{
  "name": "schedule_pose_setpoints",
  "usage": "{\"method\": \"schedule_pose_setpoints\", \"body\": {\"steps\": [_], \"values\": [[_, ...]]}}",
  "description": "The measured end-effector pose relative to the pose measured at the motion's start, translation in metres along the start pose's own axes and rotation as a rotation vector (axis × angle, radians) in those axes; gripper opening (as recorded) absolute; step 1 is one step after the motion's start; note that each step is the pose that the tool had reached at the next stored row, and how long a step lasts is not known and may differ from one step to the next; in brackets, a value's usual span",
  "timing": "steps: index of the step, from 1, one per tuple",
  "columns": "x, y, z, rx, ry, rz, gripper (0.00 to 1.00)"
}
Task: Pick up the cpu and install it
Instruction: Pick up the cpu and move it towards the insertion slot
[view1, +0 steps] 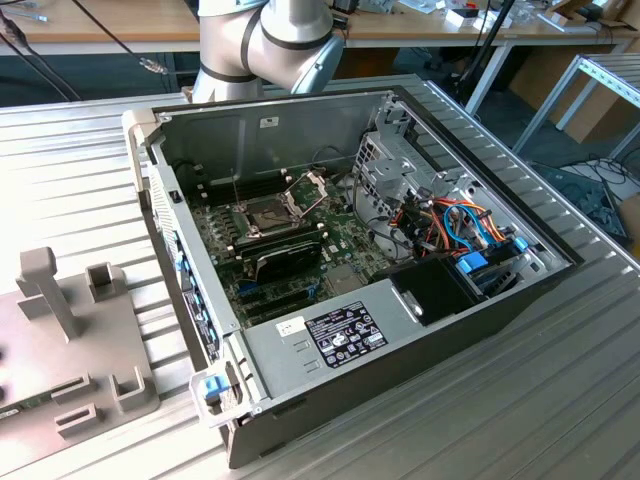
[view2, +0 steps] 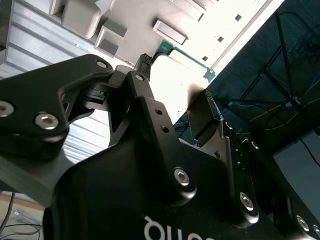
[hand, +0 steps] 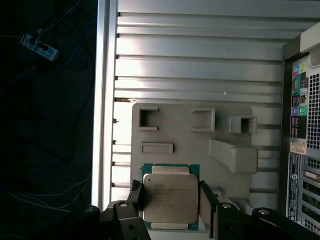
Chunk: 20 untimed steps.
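The cpu (hand: 170, 197), a small square chip with a dull silver top on a green board, is held between my gripper's fingers above the grey fixture plate (hand: 175, 135) in the first wrist view. My gripper (hand: 170, 192) straddles it, with one black finger (hand: 136, 192) against one side and the other against the opposite side. The chip is lifted off the plate. In the second wrist view the gripper (view2: 175, 82) points at the plate, with the chip's green edge (view2: 192, 60) by its tips. In the exterior view the dark socket (view1: 265, 214) sits inside the open computer case (view1: 300, 125), with its shiny retention frame (view1: 310, 186) hinged up.
The case stands on a ribbed metal table (view1: 560, 400). The fixture plate (view1: 40, 340) at the exterior view's left carries raised blocks and posts (view1: 50, 285). A black card (view1: 285, 258) lies just in front of the socket. Coloured cables (view1: 460, 225) fill the case's right side. The arm's base (view1: 265, 50) stands behind the case.
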<state>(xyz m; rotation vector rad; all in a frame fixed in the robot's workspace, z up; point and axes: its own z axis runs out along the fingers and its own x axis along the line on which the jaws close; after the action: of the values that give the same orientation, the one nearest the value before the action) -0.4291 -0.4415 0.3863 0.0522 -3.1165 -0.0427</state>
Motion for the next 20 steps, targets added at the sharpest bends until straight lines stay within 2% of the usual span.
{"method": "schedule_pose_setpoints", "body": {"steps": [3, 10, 14, 16, 20], "values": [[-0.0055, -0.0002, -0.0001, 0.0, -0.0001, 0.0, 0.55], [-0.0277, -0.0009, -0.0006, -0.0001, -0.0002, 0.0, 0.55], [-0.0498, -0.0017, -0.0012, 0.0, 0.0, 0.0, 0.55], [-0.0551, -0.0018, -0.0013, 0.0, -0.0001, 0.0, 0.55], [-0.0706, -0.0023, -0.0017, 0.0, 0.0, 0.0, 0.55]]}}
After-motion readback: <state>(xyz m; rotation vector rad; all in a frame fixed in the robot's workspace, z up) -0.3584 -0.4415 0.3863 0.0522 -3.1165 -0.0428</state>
